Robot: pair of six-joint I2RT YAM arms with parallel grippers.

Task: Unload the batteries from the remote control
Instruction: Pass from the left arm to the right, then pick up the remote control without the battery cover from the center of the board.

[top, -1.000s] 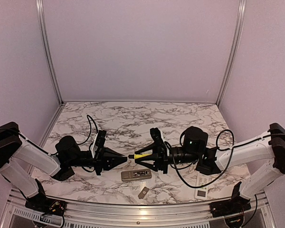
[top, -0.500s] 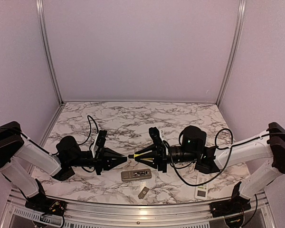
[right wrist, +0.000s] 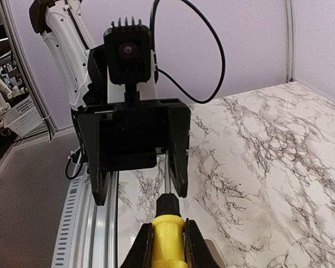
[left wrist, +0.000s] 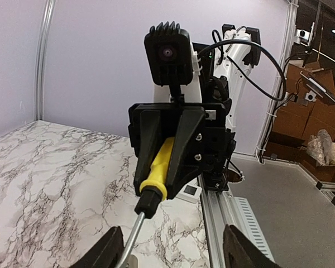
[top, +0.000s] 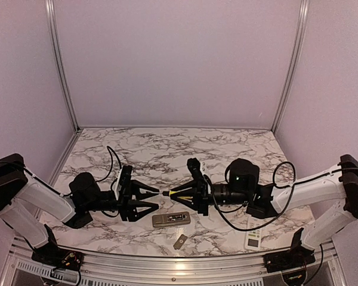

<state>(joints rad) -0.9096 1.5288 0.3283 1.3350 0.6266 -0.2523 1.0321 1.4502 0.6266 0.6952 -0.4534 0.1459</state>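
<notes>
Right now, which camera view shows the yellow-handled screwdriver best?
The left wrist view: the screwdriver faces it, showing yellow handle, black collar and shaft, held in the jaws of the right gripper. The right wrist view shows only the handle's front and the shaft; the top view shows it small, side-on.

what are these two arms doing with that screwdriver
The right gripper is shut on the yellow handle of a screwdriver, held level above the table. The left gripper faces it, open, with the metal shaft between its fingers. The remote lies on the table below, a grey cover plate beside it.
</notes>
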